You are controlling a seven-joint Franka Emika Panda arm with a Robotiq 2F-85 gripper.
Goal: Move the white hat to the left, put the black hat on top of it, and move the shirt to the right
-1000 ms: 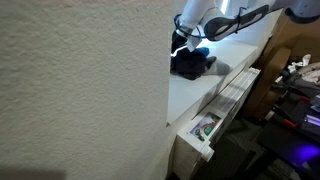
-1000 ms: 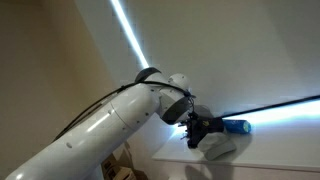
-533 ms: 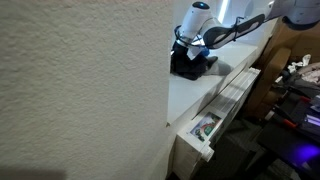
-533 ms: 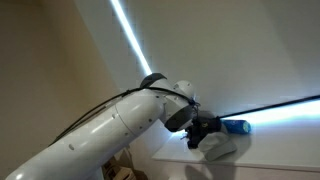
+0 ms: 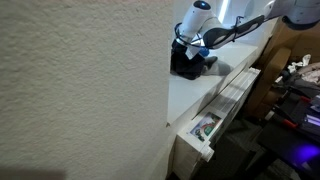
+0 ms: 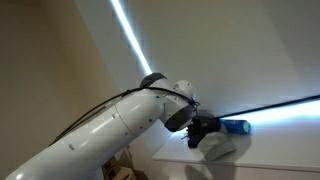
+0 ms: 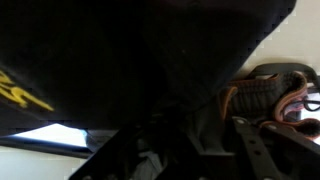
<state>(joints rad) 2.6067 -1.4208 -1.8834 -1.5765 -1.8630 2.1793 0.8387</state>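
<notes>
Since a second ago I have brought the wrist down, and the claw (image 5: 189,51) now sits low on the dark heap (image 5: 192,68) at the back of the bench (image 5: 200,97). Over the last half second nothing has visibly shifted in either exterior view. In the wrist view black cloth with a yellow print (image 7: 20,95) fills nearly the whole picture, so I cannot tell whether the claw is spread or pinching it. I also cannot pick the black hat out from the rest of that dark cloth. A reddish-brown thing (image 7: 266,88) lies just beside the cloth. In an exterior view the white hat (image 6: 224,148) lies directly under the claw, touching the dark shape above it, with a bright blue item (image 6: 238,127) just beside and slightly higher. The heap lies close to the textured wall (image 5: 80,80), which shuts off that side. Bare bench top runs from the heap toward the front edge, where a drawer (image 5: 205,128) stands pulled open below. The arm (image 6: 100,130) stretches out long across the view, its wrist bent down over the heap.
</notes>
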